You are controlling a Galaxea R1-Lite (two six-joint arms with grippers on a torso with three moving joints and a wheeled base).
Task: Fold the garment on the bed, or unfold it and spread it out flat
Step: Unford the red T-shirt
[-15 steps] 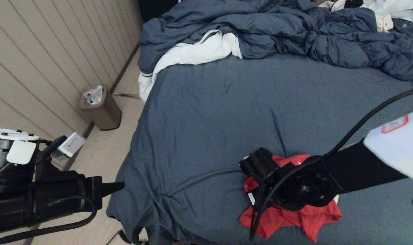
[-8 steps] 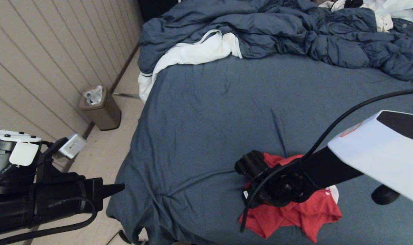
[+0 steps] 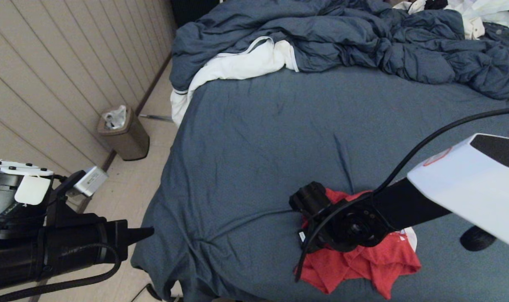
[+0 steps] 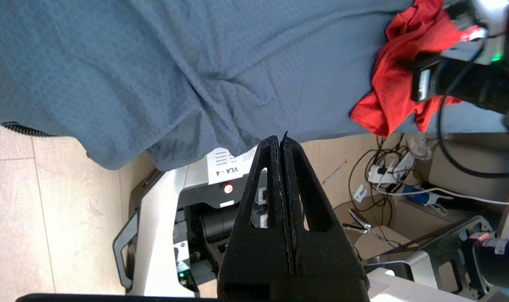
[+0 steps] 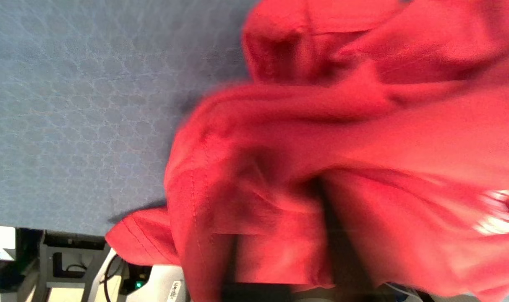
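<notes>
The red shirt (image 3: pixel 359 264) lies in a crumpled heap on the bed (image 3: pixel 258 147), close to the near edge and toward the robot's right. A bit of it hangs past the edge there. The right gripper (image 5: pixel 321 235) is pushed down into the heap. Its fingers are buried in red folds, still closing, and they seem to be pinching some cloth.

The left gripper (image 4: pixel 283 144) waits off to the side of the bed, over the floor, shut and holding nothing.

To do this step well, I think the right arm should lift slowly and go up first, so the shirt can hang and open out. If only a thin fold is pinched, a quick pull could make it slip free.

There is lots of bare blue sheet in the middle of the bed to lay the shirt flat. The blue duvet (image 3: pixel 342 37) is heaped far off at the back, so it is not in the way. Pulling toward the near edge looks bad, since the shirt could slide to the floor.
</notes>
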